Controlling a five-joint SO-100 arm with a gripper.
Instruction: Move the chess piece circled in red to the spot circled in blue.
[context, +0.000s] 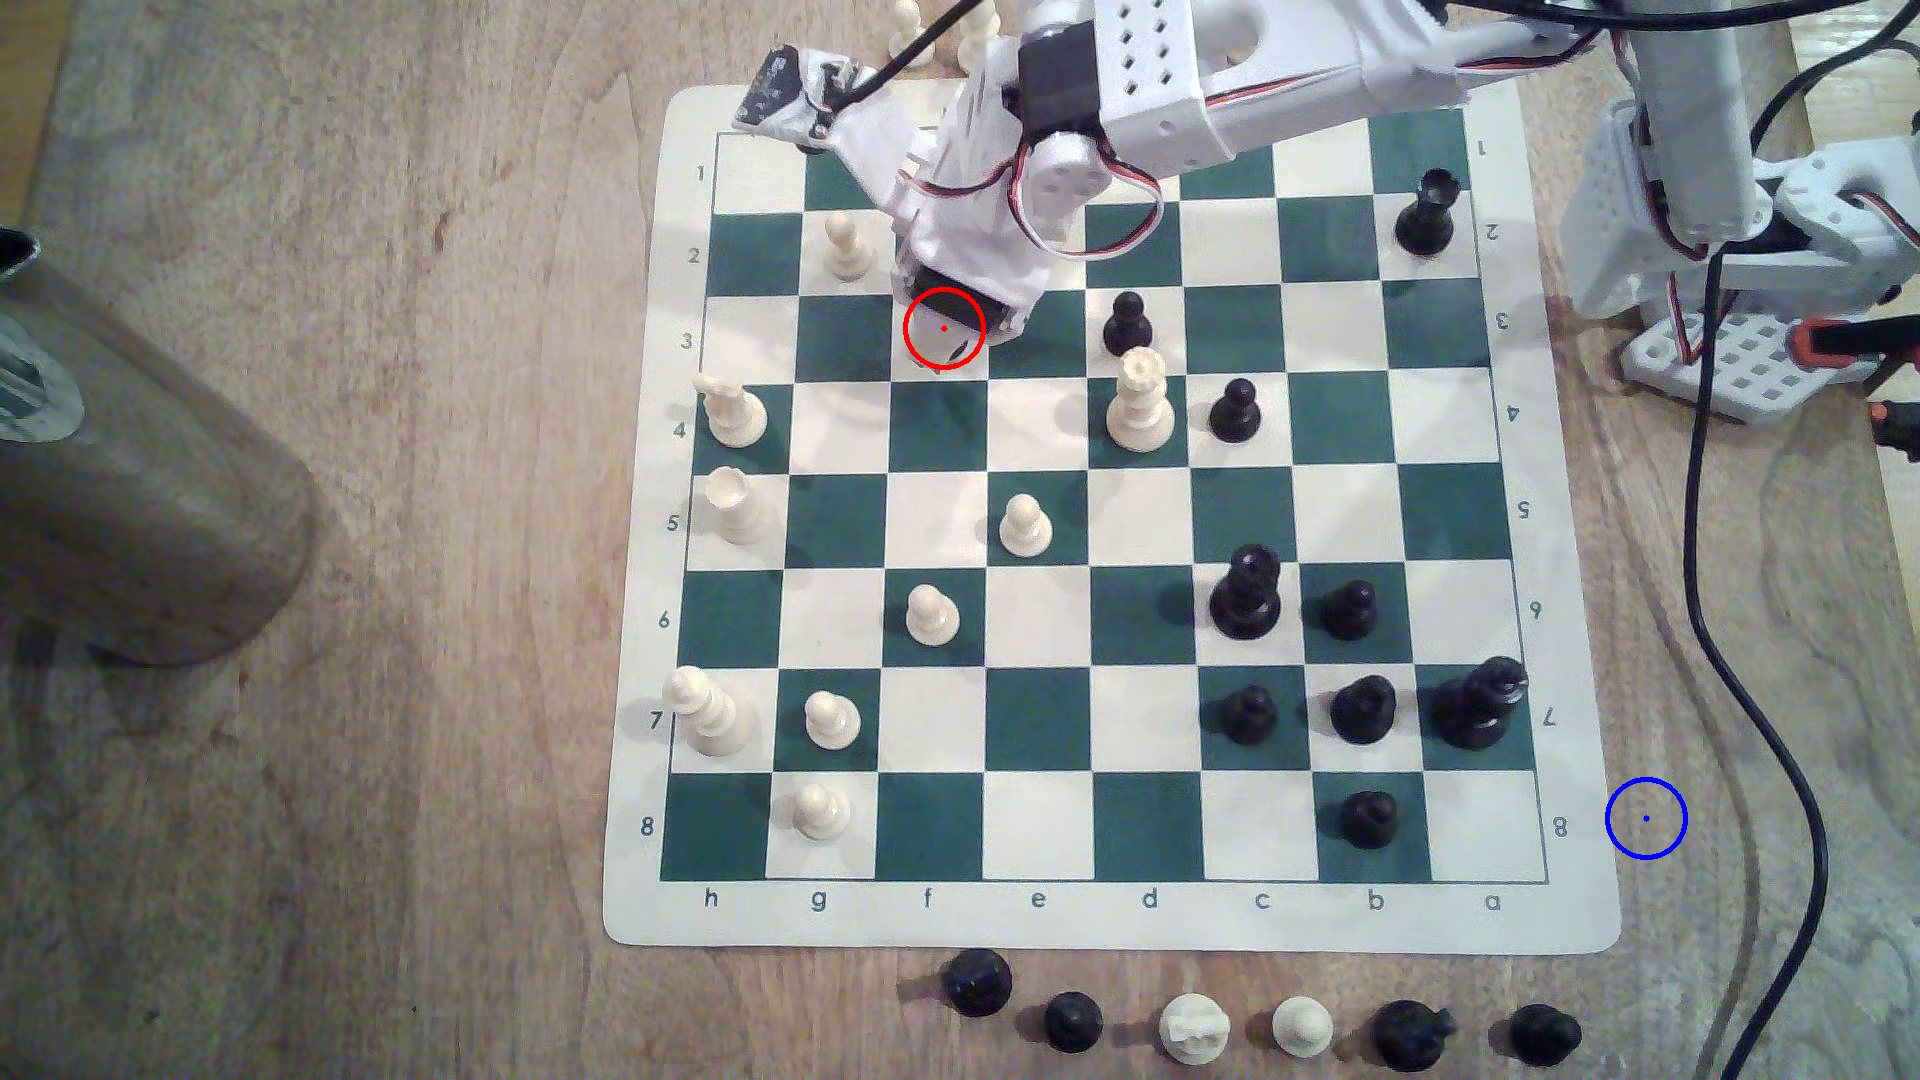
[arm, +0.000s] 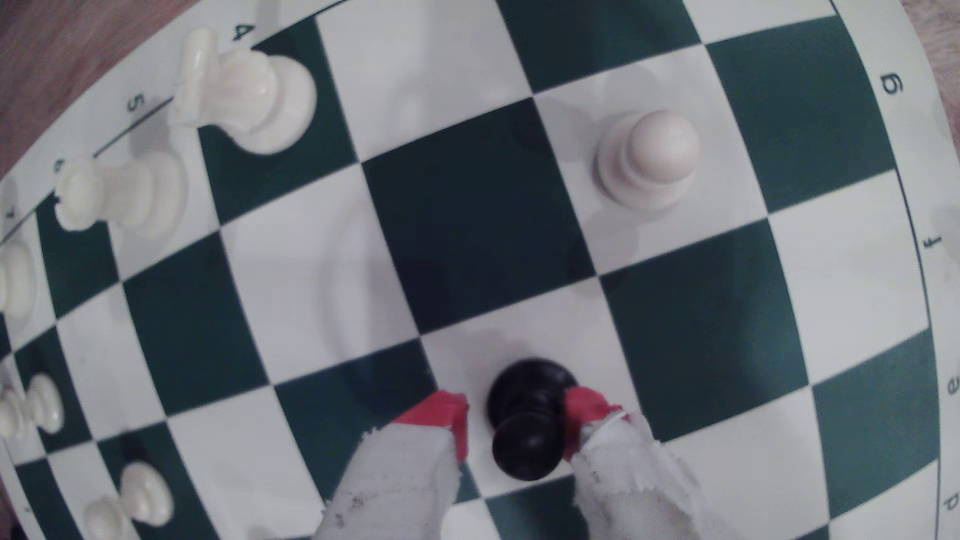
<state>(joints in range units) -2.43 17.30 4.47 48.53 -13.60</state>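
The chess piece circled in red is a small black pawn (arm: 527, 446) standing upright on a white square. It sits between the two red-tipped fingers (arm: 441, 415) of my gripper (arm: 514, 418). One tip touches its neck, and a gap remains at the other tip, so the gripper is open. In the exterior view the gripper (context: 951, 312) hangs over square f3 inside the red ring and covers most of the pawn. The spot circled in blue (context: 1646, 818) lies on bare wood just off the board's corner by a8, at the exterior view's lower right.
A white pawn (context: 847, 244) stands on g2, a black pawn (context: 1127, 320) on d3 and a white queen (context: 1140, 400) on d4. Captured pieces (context: 1195, 1026) line the table below the chessboard (context: 1112, 924). A metal cylinder (context: 135, 498) lies at the left. A black cable (context: 1756, 675) runs past the blue ring.
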